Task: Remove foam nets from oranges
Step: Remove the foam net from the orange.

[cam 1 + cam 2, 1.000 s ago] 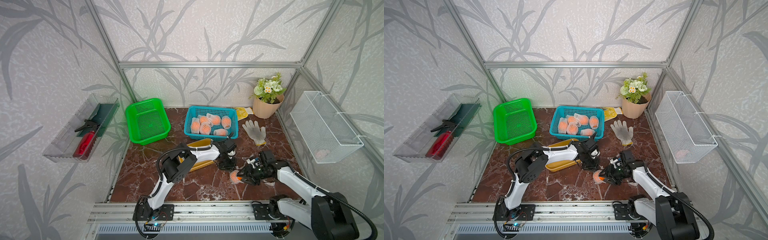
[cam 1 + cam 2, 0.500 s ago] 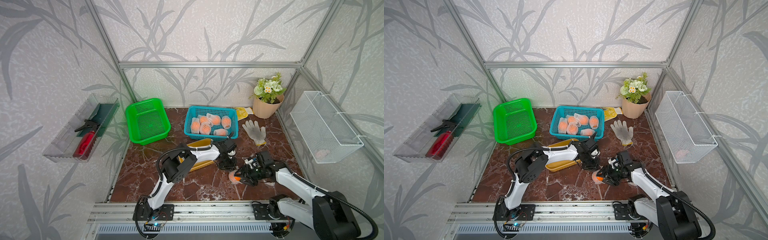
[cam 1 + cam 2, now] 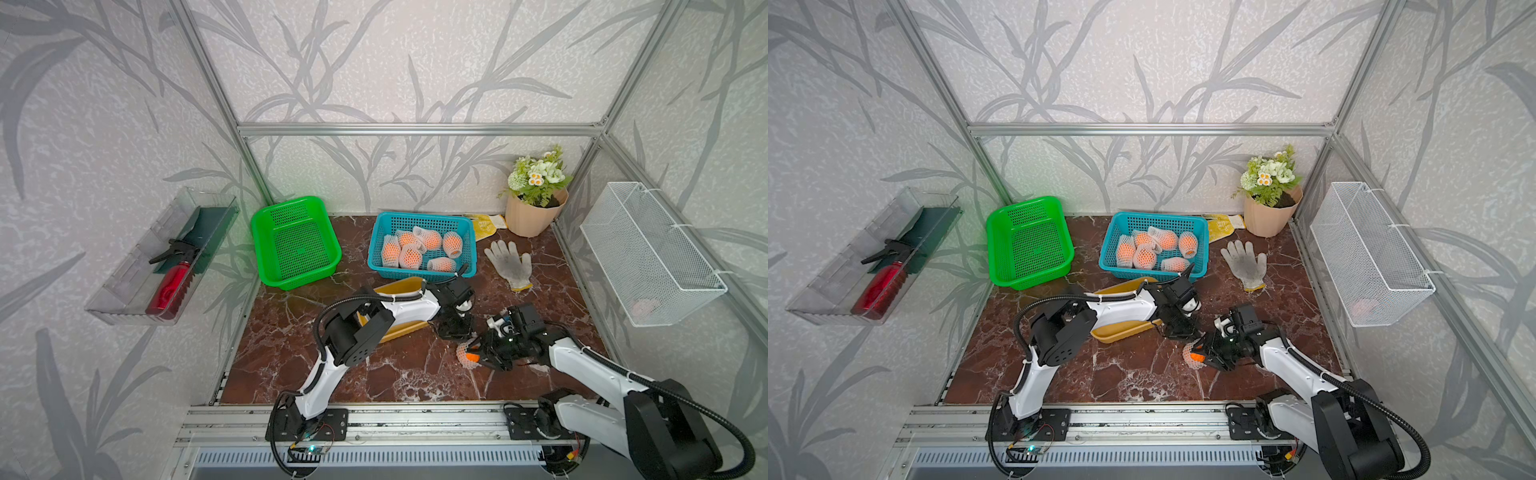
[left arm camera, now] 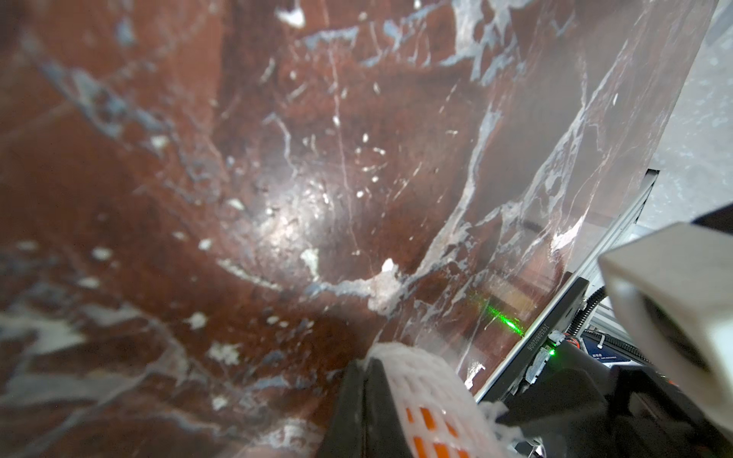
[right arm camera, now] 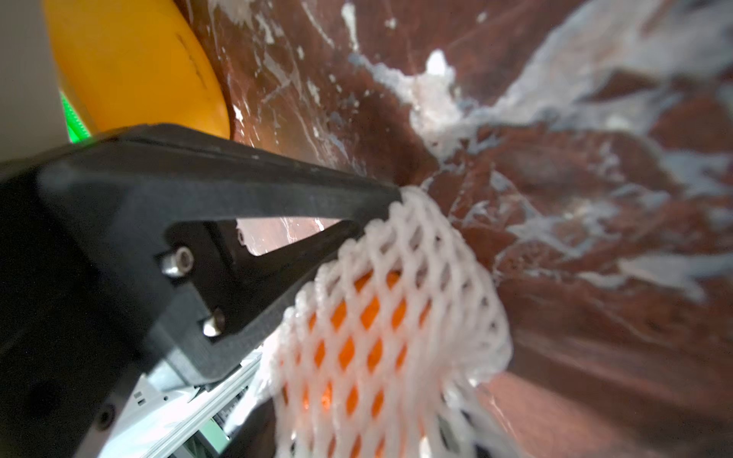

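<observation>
Left end effector (image 3: pixel 455 332): tips hidden under own wrist in both top views; cut off at btm edge of left wrist view, as is netted orange (image 4: pixel 428 414). Right end effector (image 3: pixel 480 357): fingers around a netted orange. Pinkish blob (image 3: pixel 644 307) in wire basket (image 3: pixel 648 241) unidentifiable. Yellow tray (image 3: pixel 399 286) partly under left arm.

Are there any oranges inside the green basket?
No, the green basket shows only its own mesh floor; the netted oranges lie in the blue basket.

Seven netted oranges (image 3: pixel 452 244), three baskets (image 3: pixel 297 253), one glove (image 3: pixel 509 262), one flowerpot (image 3: pixel 530 218)
</observation>
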Controlling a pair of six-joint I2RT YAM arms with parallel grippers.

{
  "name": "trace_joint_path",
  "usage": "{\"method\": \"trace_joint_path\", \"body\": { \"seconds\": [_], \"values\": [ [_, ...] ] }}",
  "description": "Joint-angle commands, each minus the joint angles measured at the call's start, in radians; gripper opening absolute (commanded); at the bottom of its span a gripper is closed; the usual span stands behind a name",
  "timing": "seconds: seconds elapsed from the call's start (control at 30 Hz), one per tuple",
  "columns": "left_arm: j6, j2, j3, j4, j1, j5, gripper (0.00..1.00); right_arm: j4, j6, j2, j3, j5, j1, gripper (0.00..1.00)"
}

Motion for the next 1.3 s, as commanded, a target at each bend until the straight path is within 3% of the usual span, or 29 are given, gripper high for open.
{"method": "trace_joint_path", "body": {
  "seconds": [0.0,0.33,0.6,0.9,1.27],
  "values": [
    [-0.006,0.029,0.005,-0.018,-0.027,0.028,0.0,-0.063,-0.004,-0.027,0.002,0.128,-0.002,0.41],
    [-0.013,0.028,0.001,-0.015,-0.011,0.021,0.0,-0.309,-0.091,-0.131,0.082,0.129,-0.01,0.37],
    [-0.011,0.01,-0.006,-0.019,0.01,0.008,0.0,-0.51,-0.187,-0.19,0.164,0.185,-0.117,0.36],
    [-0.004,0.001,-0.009,-0.018,0.019,0.01,0.0,-0.595,-0.225,-0.208,0.197,0.224,-0.188,0.35],
    [-0.013,-0.02,0.004,-0.002,0.02,0.048,0.0,-0.593,-0.225,-0.213,0.241,0.398,-0.192,0.35]
  ]
}}
